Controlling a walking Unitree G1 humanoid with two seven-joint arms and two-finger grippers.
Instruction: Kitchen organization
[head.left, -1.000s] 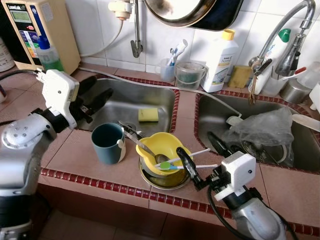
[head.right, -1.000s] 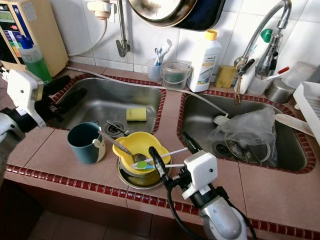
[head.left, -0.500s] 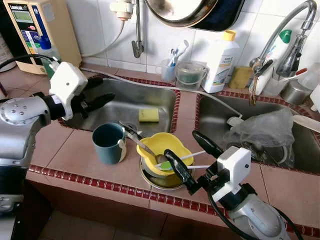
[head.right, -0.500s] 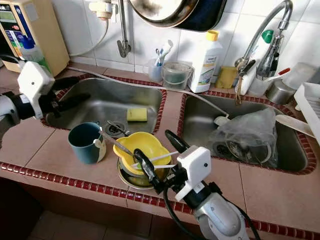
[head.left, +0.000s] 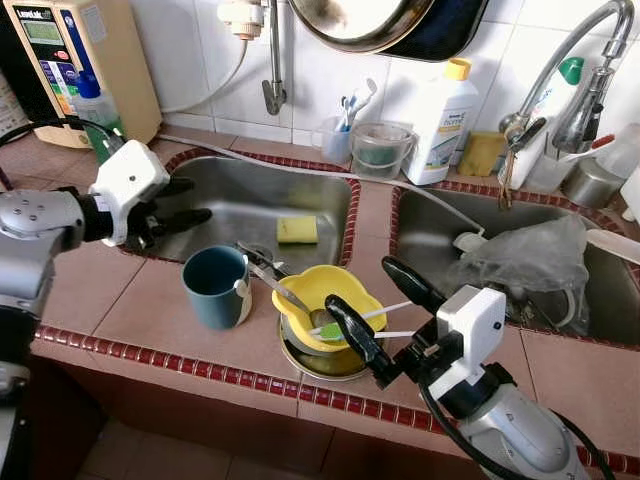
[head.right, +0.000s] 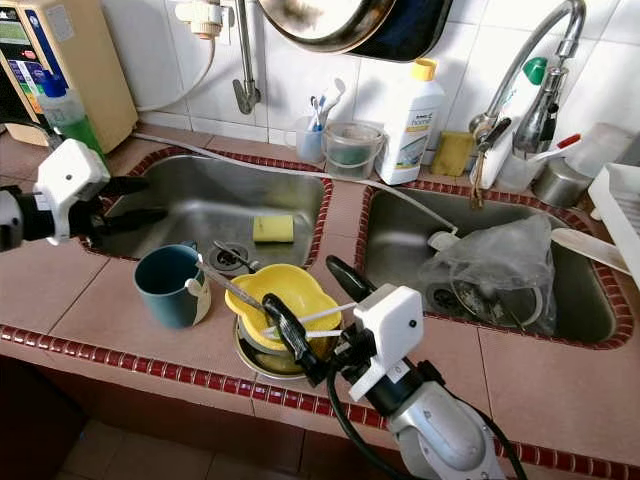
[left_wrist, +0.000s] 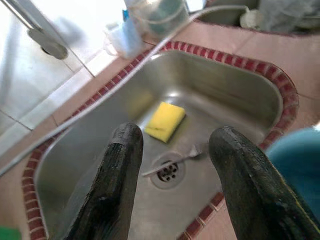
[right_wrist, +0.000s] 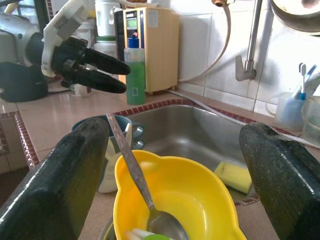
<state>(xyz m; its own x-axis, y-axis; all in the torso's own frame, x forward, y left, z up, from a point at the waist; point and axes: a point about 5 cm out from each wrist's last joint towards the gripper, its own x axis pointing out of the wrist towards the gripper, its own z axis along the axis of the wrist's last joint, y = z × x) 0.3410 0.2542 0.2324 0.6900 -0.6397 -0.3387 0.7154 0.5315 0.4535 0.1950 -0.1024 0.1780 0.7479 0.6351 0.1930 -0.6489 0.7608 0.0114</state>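
Note:
A yellow bowl (head.left: 325, 288) sits in a metal bowl (head.left: 322, 362) on the tiled counter between the two sinks. It holds a metal spoon (right_wrist: 134, 172) and white sticks with a green tip (head.left: 350, 324). A blue mug (head.left: 213, 285) stands just left of it. My right gripper (head.left: 360, 284) is open at the bowl's right side, and one finger (right_wrist: 65, 185) shows on each side of the bowl in the right wrist view. My left gripper (head.left: 193, 200) is open over the left sink's near-left rim, left of a yellow sponge (left_wrist: 165, 120).
The left sink (head.left: 250, 195) has a drain and a fork (left_wrist: 172, 163). A crumpled plastic bag (head.left: 525, 255) lies in the right sink. A detergent bottle (head.left: 438, 120), cups, a water dispenser (head.left: 70, 60) and a faucet (head.left: 575, 70) line the back wall.
My right gripper has moved left, up to the yellow bowl. My left arm has swung down and left, with its gripper still over the left sink.

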